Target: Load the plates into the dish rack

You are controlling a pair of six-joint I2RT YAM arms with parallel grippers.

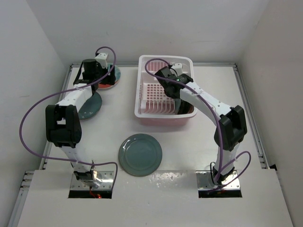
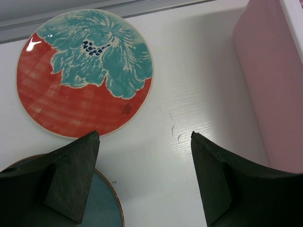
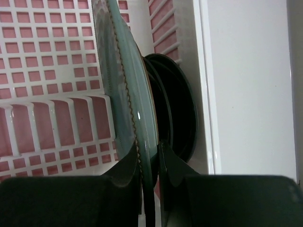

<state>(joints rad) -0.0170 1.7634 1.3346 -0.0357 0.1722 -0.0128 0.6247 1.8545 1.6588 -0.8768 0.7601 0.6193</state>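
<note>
The pink-and-white dish rack (image 1: 142,101) stands at the back centre. My right gripper (image 3: 150,147) is inside it (image 1: 174,87), shut on the rim of a grey-teal plate (image 3: 125,71) that stands on edge on the grid floor. A small black plate (image 3: 177,109) stands on edge between it and the rack's right wall. My left gripper (image 2: 145,135) is open and empty above the table (image 1: 91,74), between the red plate with a blue flower (image 2: 71,90) and the darker teal plate (image 2: 106,205). A second grey-teal plate (image 1: 140,154) lies flat at the front centre.
The rack's pink outer wall (image 2: 270,80) is to the right of my left gripper. The red plate (image 1: 110,78) and the darker teal plate (image 1: 90,106) lie flat at the back left, near the table's raised left edge (image 1: 66,80).
</note>
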